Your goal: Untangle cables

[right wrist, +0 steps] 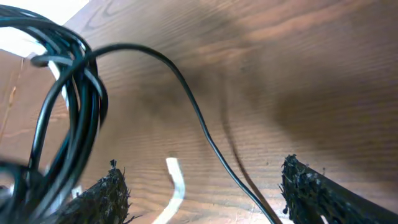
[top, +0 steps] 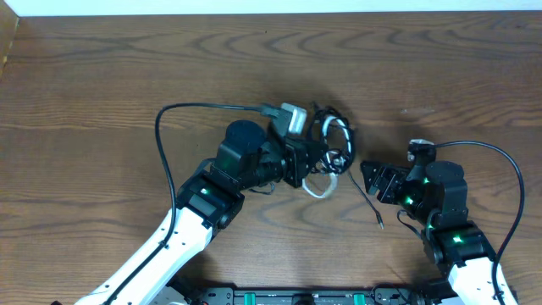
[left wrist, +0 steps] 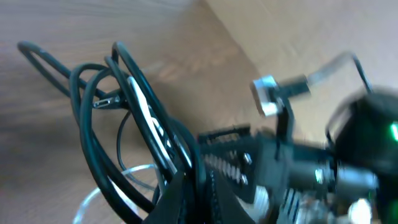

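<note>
The tangled black cables (top: 335, 140) hang in a bundle at mid-table, with my left gripper (top: 319, 161) shut on them. In the left wrist view their loops (left wrist: 118, 106) fan out up and to the left of the closed gripper (left wrist: 208, 196), and the white cord (left wrist: 99, 193) curves below. One loose black strand (top: 373, 207) trails right onto the table. My right gripper (top: 370, 176) stands open just right of the bundle. In its wrist view the strand (right wrist: 205, 134) runs between the spread fingertips (right wrist: 115, 190) without touching them, beside the white cord (right wrist: 177, 183) and the bundle (right wrist: 68, 106).
The wooden table (top: 102, 76) spreads all round. The left arm's thick black wire (top: 169, 119) arcs over the table to the left, and the right arm's wire (top: 500, 165) loops at the far right. The right arm (left wrist: 354, 168) shows blurred in the left wrist view.
</note>
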